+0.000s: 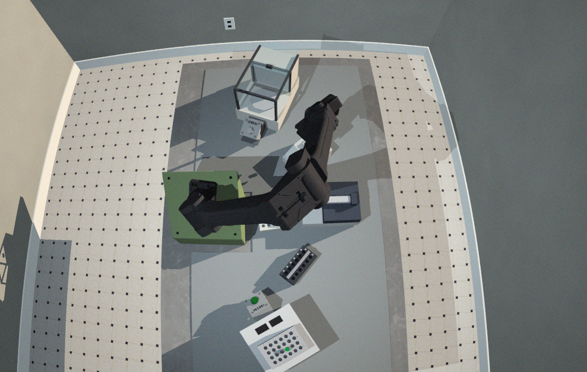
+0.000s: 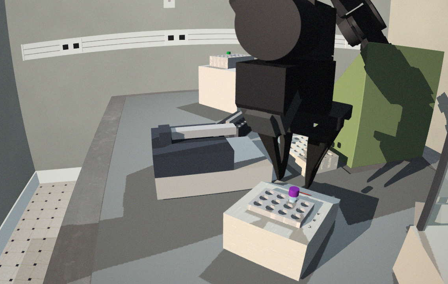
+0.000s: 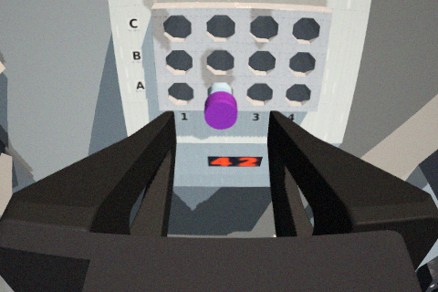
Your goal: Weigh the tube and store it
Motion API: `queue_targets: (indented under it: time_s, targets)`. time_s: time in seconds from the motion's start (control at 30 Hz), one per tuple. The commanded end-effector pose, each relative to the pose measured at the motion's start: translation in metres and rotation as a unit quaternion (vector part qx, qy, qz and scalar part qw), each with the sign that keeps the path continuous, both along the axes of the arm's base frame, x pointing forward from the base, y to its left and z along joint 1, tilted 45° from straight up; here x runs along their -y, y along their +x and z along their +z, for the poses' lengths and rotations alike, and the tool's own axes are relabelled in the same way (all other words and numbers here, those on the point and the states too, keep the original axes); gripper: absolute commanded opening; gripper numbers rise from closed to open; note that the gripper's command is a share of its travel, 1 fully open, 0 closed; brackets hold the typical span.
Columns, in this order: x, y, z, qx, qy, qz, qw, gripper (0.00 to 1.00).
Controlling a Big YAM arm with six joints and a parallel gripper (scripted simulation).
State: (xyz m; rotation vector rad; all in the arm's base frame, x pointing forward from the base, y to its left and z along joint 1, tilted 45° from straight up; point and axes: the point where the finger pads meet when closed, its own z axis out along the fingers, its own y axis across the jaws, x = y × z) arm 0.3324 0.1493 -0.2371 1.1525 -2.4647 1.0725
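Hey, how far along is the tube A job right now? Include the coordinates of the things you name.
Done, by the look of it: tube A (image 2: 294, 191) (image 3: 221, 111) stands in bore A2 of the dry block (image 1: 291, 153) (image 2: 264, 229) (image 3: 353, 46); whether it's fully down, I can't tell.
In hand: nothing; the gripper (image 2: 293, 182) (image 3: 222, 125) is open above the block.
Left: the balance's door (image 1: 276, 56) looks slid back, so it likely needs shutting. Whether the weighing and PRINT press happened, these views don't settle.

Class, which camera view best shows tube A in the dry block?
The wrist view: tube A stands beside the printed A and 2 positions. The exterior view shows its violet cap and upper body from the side; the top view hides it beneath the arm.
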Motion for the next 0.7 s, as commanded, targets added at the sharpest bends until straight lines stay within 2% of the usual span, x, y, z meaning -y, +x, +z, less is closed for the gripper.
queue_targets:
  time_s: [0.0, 0.03, 0.13, 0.37, 0.5, 0.53, 0.67]
  targets:
    - [-0.008, 0.007, 0.001, 0.009, 0.005, -0.004, 1.000, 0.36]
    - [-0.010, 0.022, 0.009, 0.020, 0.012, -0.017, 1.000, 0.36]
    - [-0.028, 0.017, 0.015, 0.022, 0.016, 0.001, 1.000, 0.36]
    - [-0.036, 0.015, 0.023, 0.021, 0.016, 0.001, 1.000, 0.36]
    - [-0.037, 0.013, 0.023, 0.018, 0.013, 0.001, 1.000, 0.36]
    - [-0.015, 0.004, 0.022, 0.006, 0.001, -0.014, 1.000, 0.36]
    - [-0.045, 0.013, 0.032, 0.021, 0.016, 0.001, 1.000, 0.36]
